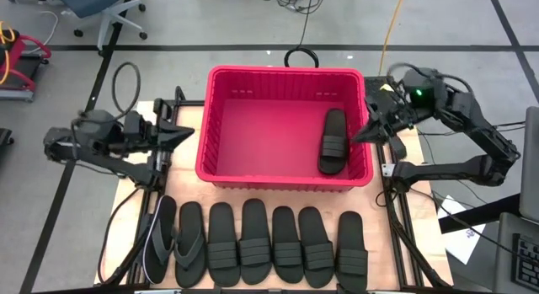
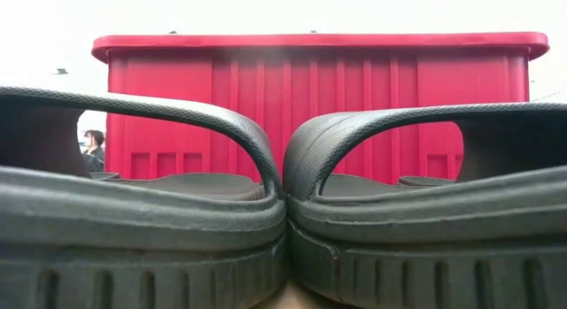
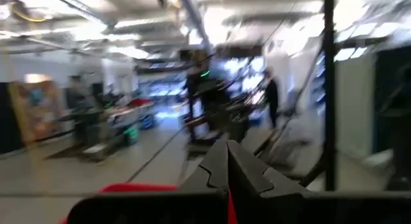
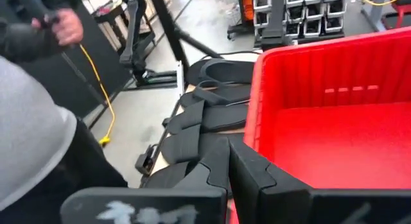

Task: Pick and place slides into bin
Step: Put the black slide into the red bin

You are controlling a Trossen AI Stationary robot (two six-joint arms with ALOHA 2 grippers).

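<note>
The red bin stands at the table's middle. One black slide lies inside it along the right wall. Several more slides lie sole-down in a row along the near edge, with two flip-flops at the left end. Two slides fill the low view, with the bin behind them. My left gripper is shut and empty just outside the bin's left wall. My right gripper is shut and empty at the bin's right rim. Its fingers show closed, as do the left gripper's fingers.
The arms' frame rails run along both table sides. A person in a grey sleeve stands beyond the table, seen in the right wrist view, and another person shows far behind in the low view. Bare wood lies between the bin and the slide row.
</note>
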